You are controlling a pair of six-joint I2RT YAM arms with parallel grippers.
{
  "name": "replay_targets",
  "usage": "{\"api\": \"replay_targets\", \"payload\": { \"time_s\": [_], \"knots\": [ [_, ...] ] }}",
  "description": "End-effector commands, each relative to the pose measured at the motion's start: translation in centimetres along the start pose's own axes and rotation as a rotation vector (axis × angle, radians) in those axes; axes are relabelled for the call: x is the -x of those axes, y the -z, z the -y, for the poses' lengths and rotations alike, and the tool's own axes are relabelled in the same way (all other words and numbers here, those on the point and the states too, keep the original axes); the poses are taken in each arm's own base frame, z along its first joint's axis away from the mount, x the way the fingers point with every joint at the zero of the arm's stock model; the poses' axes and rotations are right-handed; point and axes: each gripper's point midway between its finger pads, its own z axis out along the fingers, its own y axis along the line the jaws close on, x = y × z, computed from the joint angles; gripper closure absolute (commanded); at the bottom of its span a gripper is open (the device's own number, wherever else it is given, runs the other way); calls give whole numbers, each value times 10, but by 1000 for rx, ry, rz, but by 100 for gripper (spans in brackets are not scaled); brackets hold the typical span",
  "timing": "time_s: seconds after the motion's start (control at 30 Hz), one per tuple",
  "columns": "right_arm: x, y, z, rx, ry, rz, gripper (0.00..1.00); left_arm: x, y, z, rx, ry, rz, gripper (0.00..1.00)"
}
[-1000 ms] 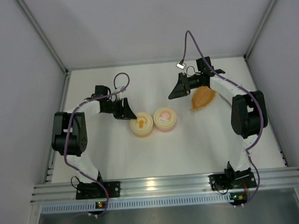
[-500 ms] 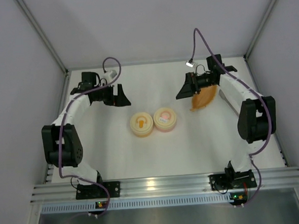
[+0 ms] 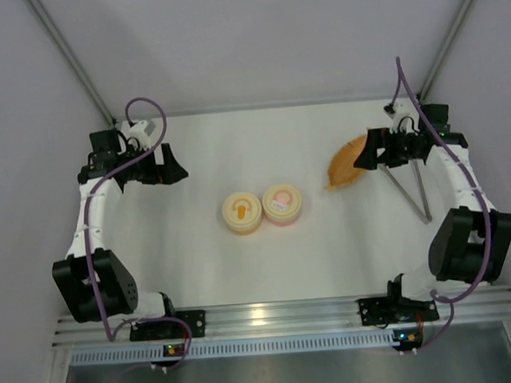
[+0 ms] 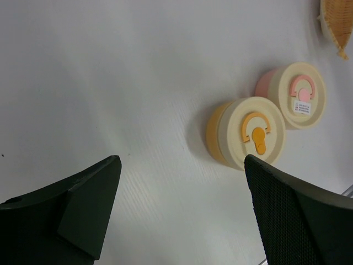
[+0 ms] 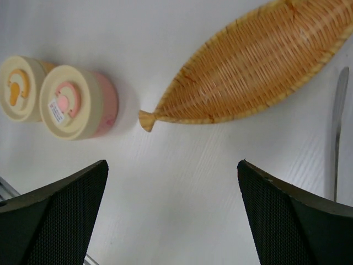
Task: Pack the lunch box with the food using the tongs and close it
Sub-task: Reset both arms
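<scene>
The lunch box is two small round tubs side by side mid-table, both with cream lids on: a yellow one and a pink one. The silver tongs lie flat on the table at the right, held by nothing. No food shows in any view. My left gripper is open and empty at the far left, well away from the tubs. Beside the woven dish at the far right, my right gripper is also open and empty.
An orange woven leaf-shaped dish lies empty at the back right, between the pink tub and the right gripper. White walls with metal posts close in the table on three sides. An aluminium rail runs along the near edge.
Both arms have swung outward and back, away from the tubs, toward the table's sides. Both grippers opened wider. The tongs now lie uncovered at the right.
</scene>
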Motion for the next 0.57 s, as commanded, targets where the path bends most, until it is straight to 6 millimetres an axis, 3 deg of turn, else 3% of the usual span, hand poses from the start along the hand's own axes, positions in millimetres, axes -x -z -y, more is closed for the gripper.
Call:
{"api": "replay_targets", "payload": {
  "time_s": [0.0,0.13,0.23,0.53],
  "knots": [
    [-7,19,16,-141,97,24,1,-13,11,-5,20,-13,-6,2],
    [-33,15,25,-170,99,-2,0,-24,14,-24,66,18,9,2],
    [-41,13,29,-173,84,-3,1,-33,12,-35,113,17,-10,2],
    [-37,13,27,-163,96,17,0,-45,18,-41,172,-20,-9,2]
  ]
}}
